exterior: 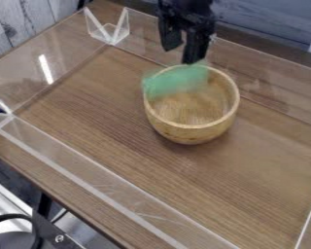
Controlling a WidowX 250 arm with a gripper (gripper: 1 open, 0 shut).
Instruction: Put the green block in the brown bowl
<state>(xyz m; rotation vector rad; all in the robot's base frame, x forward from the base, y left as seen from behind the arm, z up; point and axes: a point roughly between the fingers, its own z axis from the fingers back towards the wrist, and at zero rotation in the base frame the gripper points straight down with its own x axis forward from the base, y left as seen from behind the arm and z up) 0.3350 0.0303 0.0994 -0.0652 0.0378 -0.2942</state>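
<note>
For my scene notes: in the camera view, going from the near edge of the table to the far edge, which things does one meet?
Brown bowl → green block, blurred, at the bowl's far left rim → gripper, jaws open, above the block → small clear stand at the far left.

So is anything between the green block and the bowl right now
Nothing visible. The green block is a blur at the bowl's far-left rim, apparently dropping in, free of the open gripper above it. The bowl's inside looks empty.
</note>
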